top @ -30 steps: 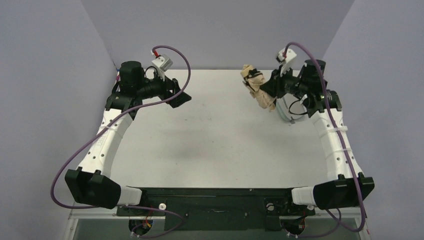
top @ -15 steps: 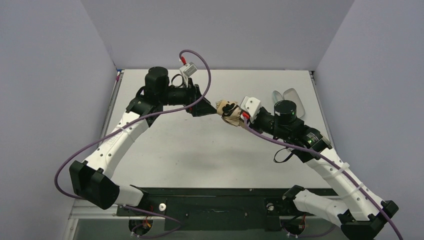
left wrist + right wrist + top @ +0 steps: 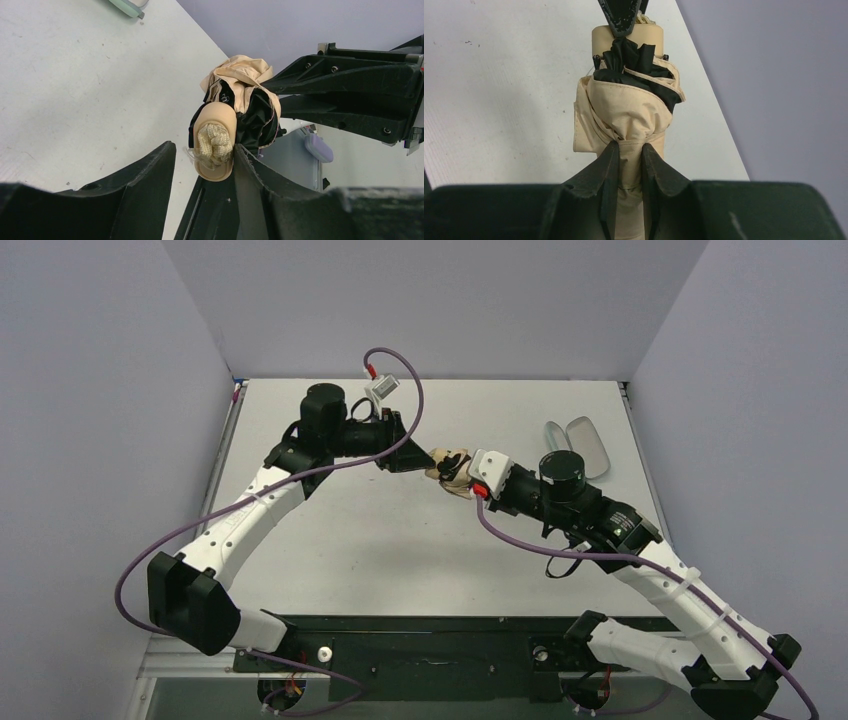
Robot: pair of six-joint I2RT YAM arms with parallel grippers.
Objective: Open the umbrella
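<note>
- White table (image 3: 330, 540): walled in on three sides by lilac panels, with its near edge behind the arms' black mounting rail.
- Right arm (image 3: 660, 585): reaches in from the right, and its wrist covers the umbrella's far end in the top view. The right gripper (image 3: 629, 146) is clenched on the bunched tan fabric, which is pinched tight between both fingers.
- Left arm (image 3: 250, 515): stretches across to meet it. The left gripper (image 3: 203, 146) straddles the umbrella's handle end with its jaws partly apart. One finger is against the knob and a gap shows on the other side, so this is not a clamp.
- Umbrella (image 3: 452, 468): folded and held in the air over the middle of the table, between the two grippers. Black lining spills out of the tan folds and the shaft is hidden.
- Mint-green case (image 3: 585, 445): lies on the table at the far right, partly masked by the right arm. Only a corner of it shows in the left wrist view.
- Handle knob (image 3: 215, 117): beige, with a woven cord (image 3: 214, 142) tucked into its end face.
</note>
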